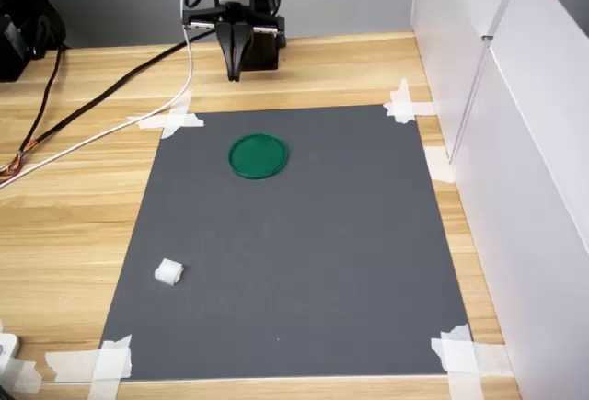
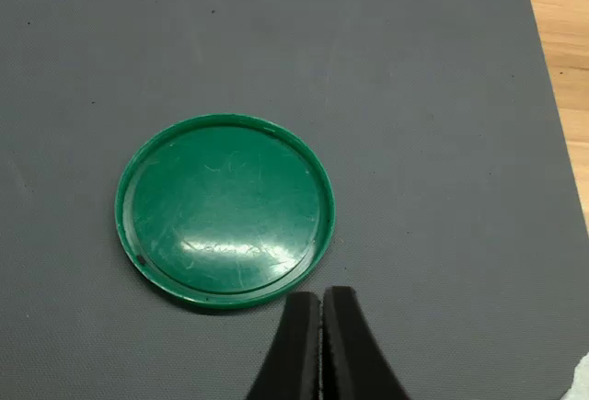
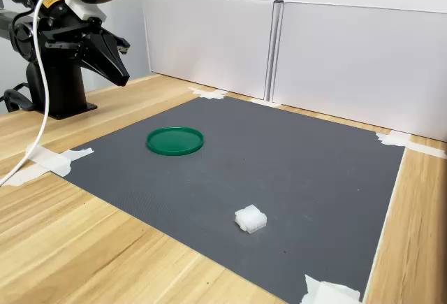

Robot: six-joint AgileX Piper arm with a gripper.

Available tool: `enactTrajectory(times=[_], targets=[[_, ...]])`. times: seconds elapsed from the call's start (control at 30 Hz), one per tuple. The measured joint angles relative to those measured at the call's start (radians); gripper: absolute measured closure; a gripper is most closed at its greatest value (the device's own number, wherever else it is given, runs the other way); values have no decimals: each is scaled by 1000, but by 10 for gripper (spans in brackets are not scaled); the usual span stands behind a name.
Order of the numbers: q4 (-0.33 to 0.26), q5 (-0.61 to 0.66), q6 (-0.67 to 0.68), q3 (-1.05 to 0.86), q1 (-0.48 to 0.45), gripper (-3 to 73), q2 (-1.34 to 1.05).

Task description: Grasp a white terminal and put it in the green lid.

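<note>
Now, tool (image 2: 321, 313) closed, holding nothing, in air near green lid (image 2: 225, 210), lid flat, white terminal (image 1: 168, 272) w/ no clear long axis.

A lab-style test bench is suggested: a grey mat (image 1: 294, 253) is taped at its corners to a wooden table (image 1: 74, 225), white panels (image 3: 335, 45) line one side, and cables (image 1: 101, 97) are trailed, probably to the arm (image 3: 59, 52).

Raised fingers (image 2: 321, 326) (pressed together)
</note>
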State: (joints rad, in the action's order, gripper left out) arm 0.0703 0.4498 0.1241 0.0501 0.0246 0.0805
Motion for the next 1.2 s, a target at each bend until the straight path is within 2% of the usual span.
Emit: enactTrajectory(times=[0.97,1.2], targets=[[-17,-8,0,0,0,716,0],[-56,9,0,66,0,716,5]])
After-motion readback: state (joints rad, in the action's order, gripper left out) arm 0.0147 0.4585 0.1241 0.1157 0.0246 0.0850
